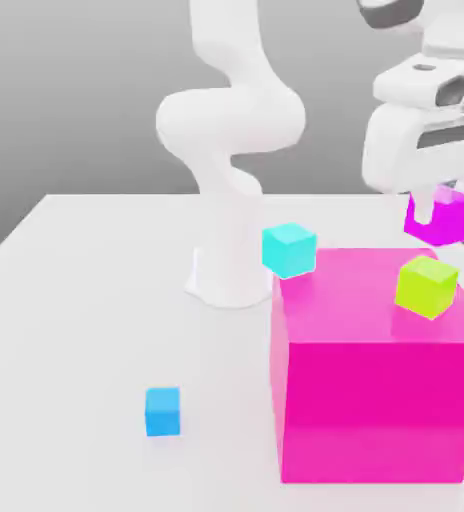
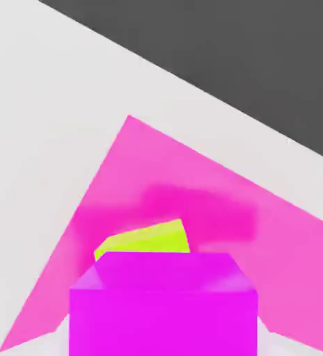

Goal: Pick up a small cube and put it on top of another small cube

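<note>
Holding the small magenta cube [image 1: 451, 217] clamped between our fingertips [image 1: 445, 208], up in the air over the huge pink block [image 1: 381, 410]. Target is the small lime-green cube [image 1: 427, 287], sitting on that block's top, near the edge on the exterior view's right. Key relation: target lies below our held cube, and in the exterior view a bit toward the left of it; hand view has the lime cube peeking out past the held one, so roughly under but likely off-centre. Cubes, so no long axis to match; only one arm. Lime one looks turned relative to ours. Next, we'd judge: shift over it, maybe twist to line up faces, then lower and let go. Risk: off-centre release, top cube tips. Cyan cube [image 1: 289, 250], blue cube [image 1: 163, 411]: not ours, skip.
</note>
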{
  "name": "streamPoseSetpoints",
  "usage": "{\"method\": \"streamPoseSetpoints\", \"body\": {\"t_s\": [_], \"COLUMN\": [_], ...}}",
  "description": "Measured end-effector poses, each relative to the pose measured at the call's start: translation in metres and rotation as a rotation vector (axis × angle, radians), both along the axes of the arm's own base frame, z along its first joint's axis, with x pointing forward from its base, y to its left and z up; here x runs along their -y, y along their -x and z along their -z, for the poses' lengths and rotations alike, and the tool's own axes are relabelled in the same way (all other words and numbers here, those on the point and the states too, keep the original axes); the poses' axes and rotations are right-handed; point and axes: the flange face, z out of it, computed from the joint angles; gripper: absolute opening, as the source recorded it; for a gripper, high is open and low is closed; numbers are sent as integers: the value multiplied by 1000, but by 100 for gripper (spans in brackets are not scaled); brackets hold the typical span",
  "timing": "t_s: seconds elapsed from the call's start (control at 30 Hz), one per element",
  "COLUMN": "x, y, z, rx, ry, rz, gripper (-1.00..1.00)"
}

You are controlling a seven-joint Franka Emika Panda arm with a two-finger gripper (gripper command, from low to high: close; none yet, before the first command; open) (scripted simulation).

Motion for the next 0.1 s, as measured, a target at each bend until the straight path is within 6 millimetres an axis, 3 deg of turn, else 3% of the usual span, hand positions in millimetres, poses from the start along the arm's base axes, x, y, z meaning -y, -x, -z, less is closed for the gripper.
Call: {"method": "streamPoseSetpoints", "body": {"t_s": [0.1], "x": [0], "y": [0], "z": [0], "rx": [0], "ry": [0], "rz": [0], "gripper": [100]}}
